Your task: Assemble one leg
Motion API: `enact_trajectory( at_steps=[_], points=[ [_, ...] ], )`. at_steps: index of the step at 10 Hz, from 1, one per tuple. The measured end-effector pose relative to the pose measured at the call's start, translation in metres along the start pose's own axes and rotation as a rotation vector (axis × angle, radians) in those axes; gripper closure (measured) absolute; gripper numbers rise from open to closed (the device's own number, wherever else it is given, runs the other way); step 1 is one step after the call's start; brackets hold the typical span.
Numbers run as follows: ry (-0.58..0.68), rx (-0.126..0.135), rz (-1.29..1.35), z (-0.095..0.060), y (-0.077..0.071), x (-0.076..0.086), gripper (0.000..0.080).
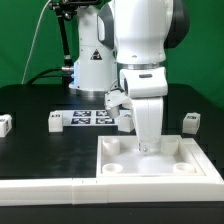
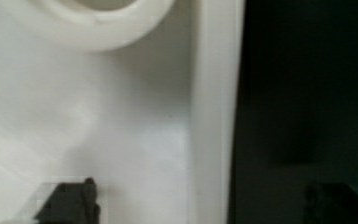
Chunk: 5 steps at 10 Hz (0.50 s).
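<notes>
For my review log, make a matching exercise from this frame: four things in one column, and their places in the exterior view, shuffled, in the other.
1. gripper
2. marker board
3. white square panel
4. rightmost leg

A. flat on the black table, to the exterior view's left of the gripper
B. front of the scene
C. low over the panel
D. on the table behind the panel's right corner

Pairs: 1-C, 2-A, 3-B, 4-D

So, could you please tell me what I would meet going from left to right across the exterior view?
far-left leg → second leg → marker board → gripper → right-hand leg
</notes>
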<state>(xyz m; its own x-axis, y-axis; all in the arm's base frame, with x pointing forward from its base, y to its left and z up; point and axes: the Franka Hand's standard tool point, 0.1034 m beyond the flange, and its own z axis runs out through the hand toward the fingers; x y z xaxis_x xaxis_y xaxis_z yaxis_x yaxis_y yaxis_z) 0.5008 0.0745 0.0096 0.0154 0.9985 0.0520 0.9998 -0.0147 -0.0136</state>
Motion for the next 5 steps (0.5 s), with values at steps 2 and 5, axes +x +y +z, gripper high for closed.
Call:
enact_trajectory(
  at_steps=[2,5],
  points=[
    [0.0,0.0,0.001,0.0,0.0001,-0.0004,0.0152],
    [0.0,-0.001,0.015,-0.0012,0.0,-0.0003,0.0151]
  ],
)
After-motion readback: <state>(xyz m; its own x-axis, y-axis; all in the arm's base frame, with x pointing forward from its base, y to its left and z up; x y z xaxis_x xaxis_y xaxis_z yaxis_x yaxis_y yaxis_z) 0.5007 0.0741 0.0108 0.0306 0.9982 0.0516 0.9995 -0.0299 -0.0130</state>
